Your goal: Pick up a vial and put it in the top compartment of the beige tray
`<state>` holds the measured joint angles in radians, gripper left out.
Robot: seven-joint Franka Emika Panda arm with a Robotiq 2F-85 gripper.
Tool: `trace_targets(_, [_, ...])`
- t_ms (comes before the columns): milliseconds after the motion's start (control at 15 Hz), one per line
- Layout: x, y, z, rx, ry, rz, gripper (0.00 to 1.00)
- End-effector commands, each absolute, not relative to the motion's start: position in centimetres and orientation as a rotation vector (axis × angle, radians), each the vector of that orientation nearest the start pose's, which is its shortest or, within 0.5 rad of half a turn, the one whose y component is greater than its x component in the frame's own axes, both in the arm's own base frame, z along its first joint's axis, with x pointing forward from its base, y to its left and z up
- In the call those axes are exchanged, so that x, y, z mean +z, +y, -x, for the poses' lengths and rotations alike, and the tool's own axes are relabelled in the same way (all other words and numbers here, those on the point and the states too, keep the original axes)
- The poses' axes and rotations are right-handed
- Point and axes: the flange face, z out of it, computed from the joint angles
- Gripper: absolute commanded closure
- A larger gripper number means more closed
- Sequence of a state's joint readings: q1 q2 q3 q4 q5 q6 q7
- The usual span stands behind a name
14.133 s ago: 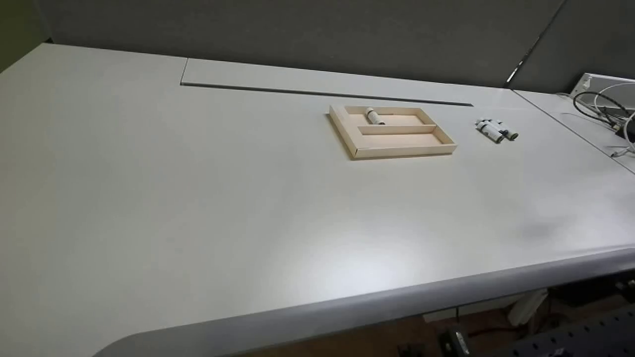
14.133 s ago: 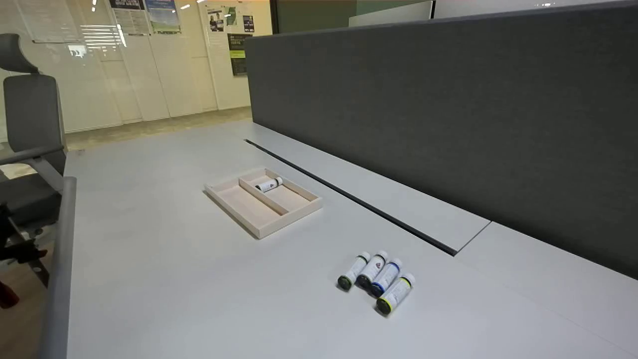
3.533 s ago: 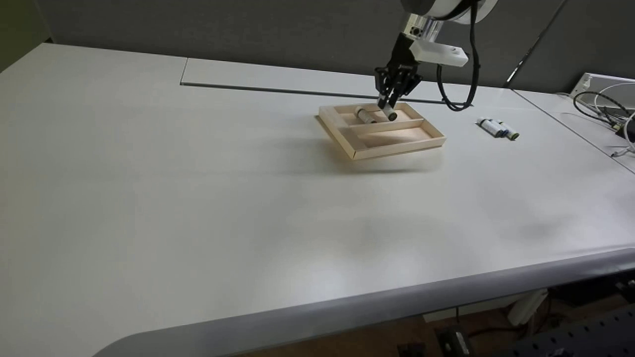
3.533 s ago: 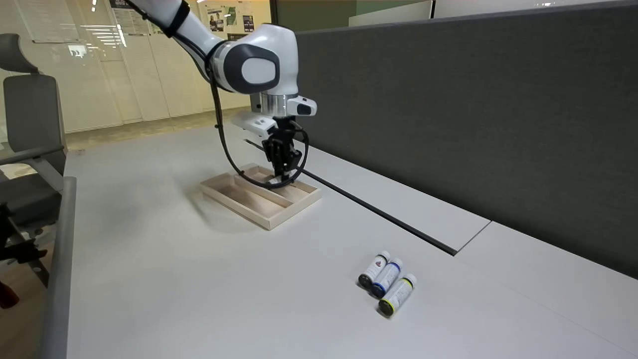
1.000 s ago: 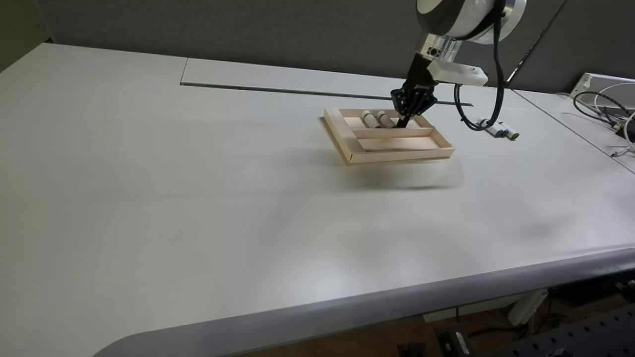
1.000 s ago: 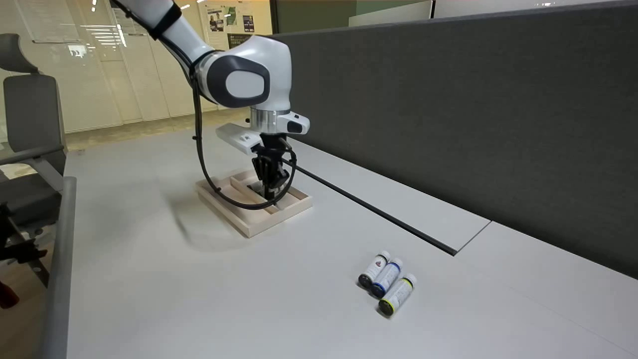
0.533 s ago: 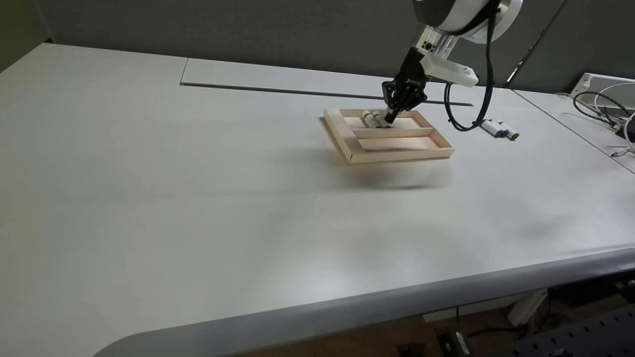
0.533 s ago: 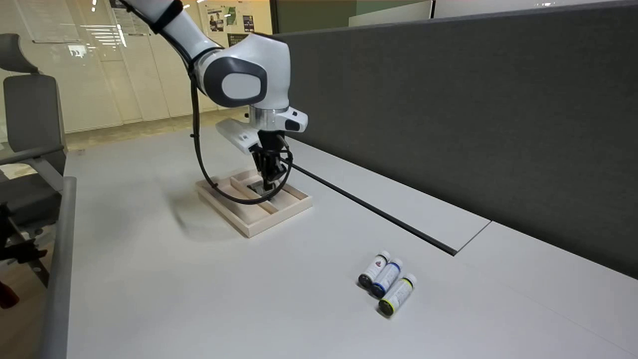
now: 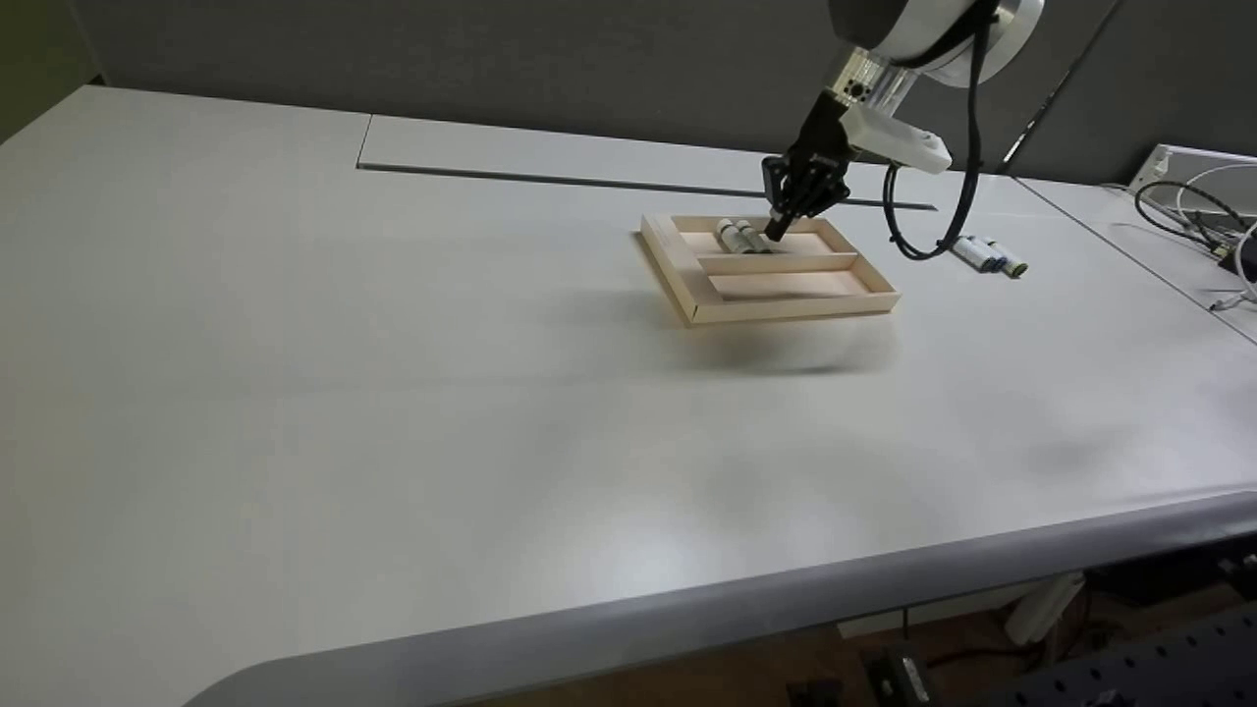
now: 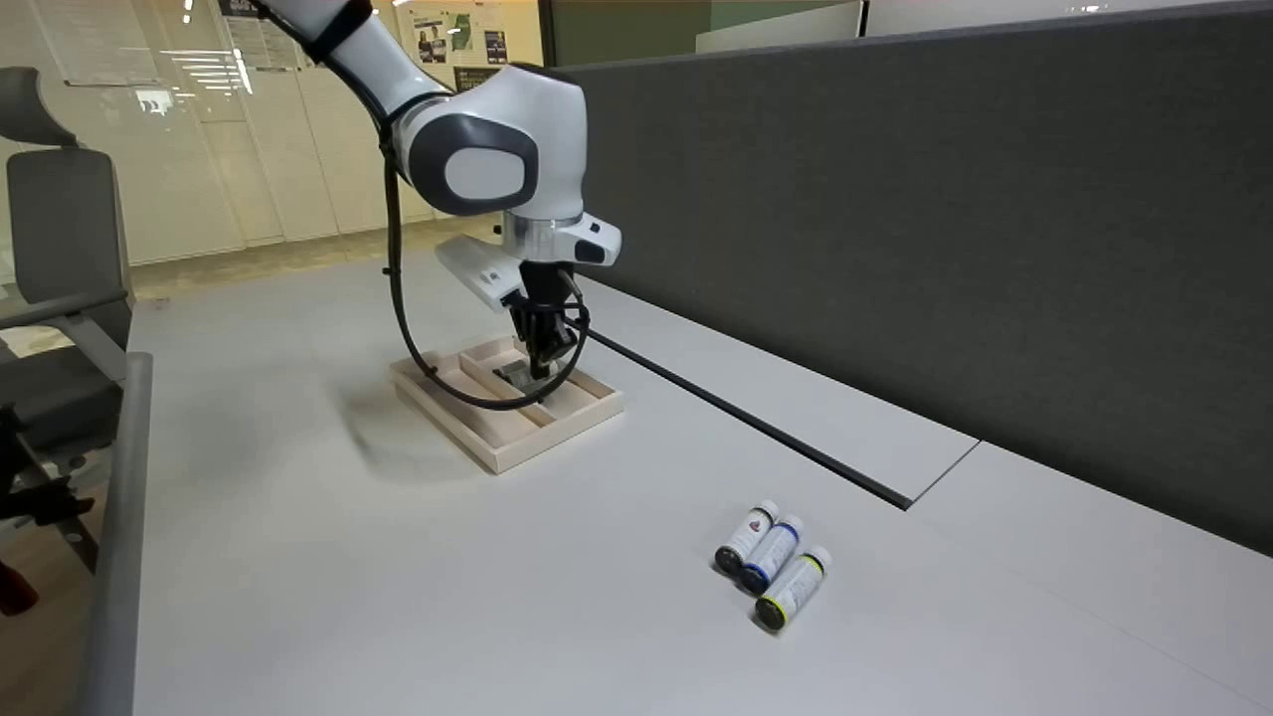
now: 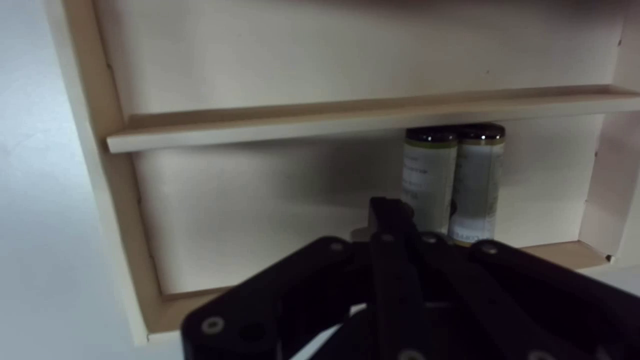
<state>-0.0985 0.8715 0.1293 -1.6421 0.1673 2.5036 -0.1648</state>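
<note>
"Gripping anything?"

"Nothing. Clenching the black two-fingered hand (image 11: 392,207) on itself, hovering low over the flat beige wooden tray (image 9: 786,311)."

"Seeing what beside it?"

"Seeing a white cylindrical vial with a dark shiny end (image 11: 427,172) just right of the hand in the wrist view, lying on its side and touching a matching dark-ended white vial (image 11: 478,185). Taking the nearer one, by guess, as the one meant. Failing to tell whether touching it with the tip."

"Resting in the proper compartment?"

"Seemingly: lying in the long pale wooden compartment (image 9: 813,244) under the hand, probably counting as the top one."

"Why clenching there?"

"Perhaps keeping slim for nudging the nearer vial against its neighbour, or for lifting out without snagging. Setting vials crosswise and snug, probably for saving room."

"Facing obstacles?"

"Minding the narrow wooden divider (image 11: 310,129) just ahead of the hand, and the black cable loop (image 10: 392,229) hanging beside it in an exterior view. Noticing three more white vials with dark ends (image 10: 771,554) well apart from the hand on the smooth white worktop (image 9: 393,393), and a dark grey fabric partition (image 10: 945,249) beyond."
</note>
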Motion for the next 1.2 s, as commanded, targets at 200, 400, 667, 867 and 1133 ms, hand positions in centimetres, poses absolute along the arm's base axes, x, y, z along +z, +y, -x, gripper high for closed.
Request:
trace_targets(200, [10.2,2.5,-67.2,-0.001,-0.062,2.944,1.0])
trace_targets(400, [9.8,3.6,-67.1,0.021,-0.084,2.927,1.0])
trace_targets(667, [10.1,5.1,-67.1,0.013,-0.119,2.914,1.0])
trace_targets(867, [10.5,6.1,-67.1,-0.009,-0.141,2.907,1.0])
trace_targets(1133, [10.6,7.0,-67.2,-0.026,-0.167,2.897,1.0])
